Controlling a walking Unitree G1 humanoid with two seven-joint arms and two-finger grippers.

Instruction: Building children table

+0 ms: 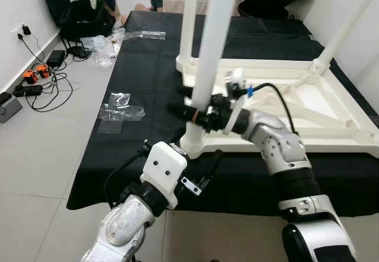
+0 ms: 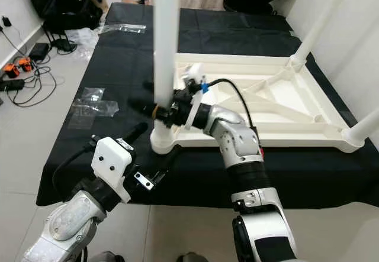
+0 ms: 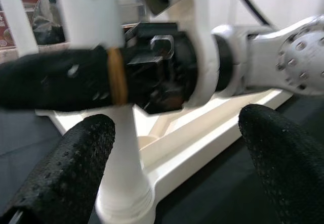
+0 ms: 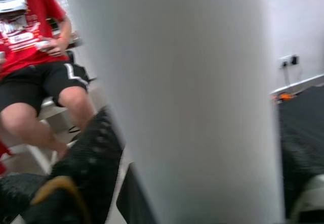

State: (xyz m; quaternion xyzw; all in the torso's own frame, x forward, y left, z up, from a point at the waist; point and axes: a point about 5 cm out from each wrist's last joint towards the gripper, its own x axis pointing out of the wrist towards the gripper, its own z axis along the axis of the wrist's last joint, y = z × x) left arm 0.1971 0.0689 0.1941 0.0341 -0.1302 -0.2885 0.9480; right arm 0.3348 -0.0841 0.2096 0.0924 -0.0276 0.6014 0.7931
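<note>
The white children's table (image 1: 308, 105) lies upside down on a black cloth (image 1: 148, 96) spread over a raised surface, its legs pointing up; the near-corner table leg (image 1: 204, 73) stands upright in its socket at the corner closest to the robot; the right gripper (image 1: 192, 113) reaches in from the right and its black fingers (image 3: 55, 82) close around this leg a little above the base, one finger on each side of the white tube, clamped on it; in the right wrist view the leg stands as a wide pale column directly against the fingers; the left gripper (image 1: 198, 164) sits lower, just in front of the leg's flared base, and its fingers (image 3: 66, 168) are spread wide apart, one on either side of the base without touching it, holding nothing; two more legs rise at the far corners, one at the far left (image 1: 189, 19) and one at the far right (image 1: 346, 28); clear plastic bags (image 1: 118, 111) lie on the cloth to the left of the table; cables and chargers (image 1: 41, 75) lie on the tiled floor near the wall; a person in a red shirt (image 4: 35, 47) sits beyond the leg in the right wrist view.
</note>
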